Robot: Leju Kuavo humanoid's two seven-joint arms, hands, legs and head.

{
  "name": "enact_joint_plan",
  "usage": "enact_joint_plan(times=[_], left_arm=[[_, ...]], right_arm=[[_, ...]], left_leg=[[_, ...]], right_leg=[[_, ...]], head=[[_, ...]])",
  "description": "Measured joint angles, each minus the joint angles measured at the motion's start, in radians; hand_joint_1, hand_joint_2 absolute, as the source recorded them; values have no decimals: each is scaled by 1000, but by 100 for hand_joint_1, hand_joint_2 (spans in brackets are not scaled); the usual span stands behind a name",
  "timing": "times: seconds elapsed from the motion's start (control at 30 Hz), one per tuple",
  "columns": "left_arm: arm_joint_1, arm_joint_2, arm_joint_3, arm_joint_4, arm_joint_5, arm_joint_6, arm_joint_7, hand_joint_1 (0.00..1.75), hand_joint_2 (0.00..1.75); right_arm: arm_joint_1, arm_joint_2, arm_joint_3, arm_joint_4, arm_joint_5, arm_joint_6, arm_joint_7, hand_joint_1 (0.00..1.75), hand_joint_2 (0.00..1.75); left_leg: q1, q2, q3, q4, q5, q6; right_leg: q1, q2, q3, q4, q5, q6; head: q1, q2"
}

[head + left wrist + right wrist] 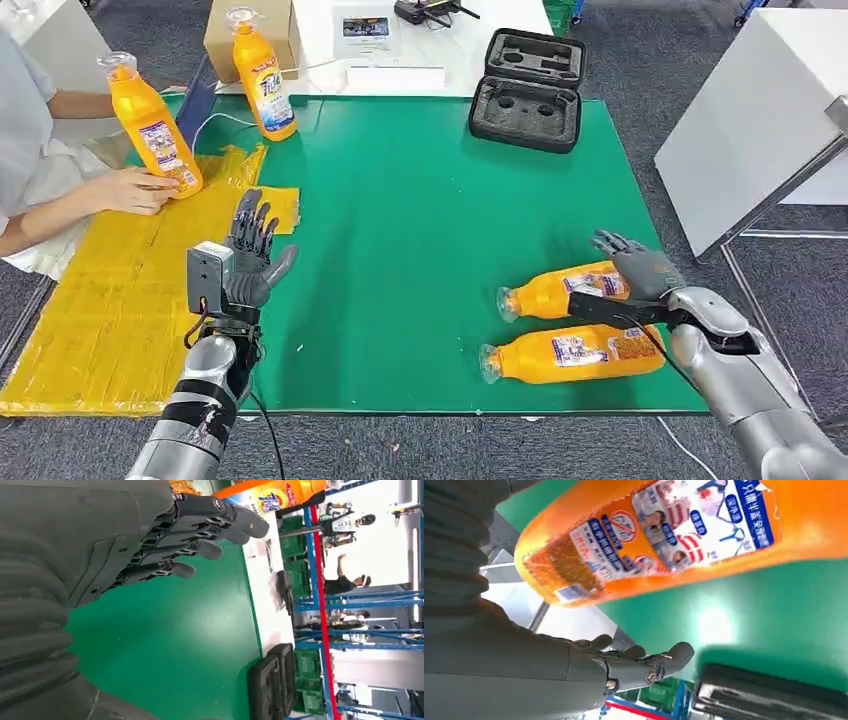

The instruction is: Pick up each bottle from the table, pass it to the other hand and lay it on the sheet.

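Left hand [252,262] raised, fingers spread, right hand [640,266] open

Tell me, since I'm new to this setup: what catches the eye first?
Two orange bottles lie side by side on the green mat, by the right hand. To the left, a person's hand holds another bottle on the yellow sheet, beside the raised, empty left hand.

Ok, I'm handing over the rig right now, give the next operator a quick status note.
Left hand: raised over the green mat, fingers spread, holds nothing.
Right hand: by the base of the farther lying bottle, fingers apart, not gripping it.
Nearer lying bottle is beside it.
A person's hand holds one bottle over the yellow sheet; another upright bottle stands on the mat's far edge.
Left: the two lying bottles, likely the upright one too.
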Motion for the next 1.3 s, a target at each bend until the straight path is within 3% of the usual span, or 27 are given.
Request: enact_joint_plan(times=[0.47, 0.8, 0.9, 0.93, 0.97, 1.0, 1.2, 1.3], left_arm=[[-4, -3, -3, 10, 10, -3, 5, 0, 175], [-39, -23, -28, 50, 25, -23, 14, 0, 175], [-43, -23, -32, 59, 30, -23, 14, 0, 175], [-44, -23, -33, 60, 30, -24, 14, 0, 175], [-46, -24, -34, 63, 32, -24, 14, 0, 175], [-48, -24, -34, 66, 33, -24, 14, 0, 175], [-56, -26, -39, 82, 44, -24, 13, 0, 175], [-59, -26, -46, 89, 51, -23, 12, 0, 175]], right_arm=[[-27, 39, 7, 113, 39, -32, -4, 0, 175], [-146, 139, 32, 337, 121, -85, 39, 3, 175], [-166, 154, 35, 375, 124, -88, 39, 42, 175], [-171, 157, 37, 384, 125, -88, 39, 86, 175], [-176, 159, 37, 394, 127, -88, 42, 96, 175], [-182, 163, 38, 407, 133, -90, 48, 126, 175], [-205, 185, 44, 465, 159, -121, 80, 148, 175], [-217, 194, 44, 486, 171, -130, 86, 171, 175]], left_leg=[[0, 0, 0, 0, 0, 0], [0, 0, 3, 0, 0, 0], [0, 1, 5, 0, 0, 0], [0, 1, 5, 0, -1, 0], [0, 1, 6, 0, -1, 0], [0, 1, 6, 0, -1, 0], [0, 0, 9, 0, -1, 0], [0, 0, 9, 0, -1, 0]], right_leg=[[0, 0, 0, 0, 0, 0], [0, 0, 3, 0, 0, 0], [0, 0, 4, 0, 0, 0], [0, 0, 5, 0, 0, 0], [0, 0, 5, 0, 0, 0], [0, 0, 5, 0, 0, 0], [0, 0, 8, 0, -1, 0], [0, 0, 9, 0, -1, 0]], head=[[0, 0], [0, 0], [0, 0], [0, 0], [0, 0], [0, 0], [0, 0], [0, 0]])
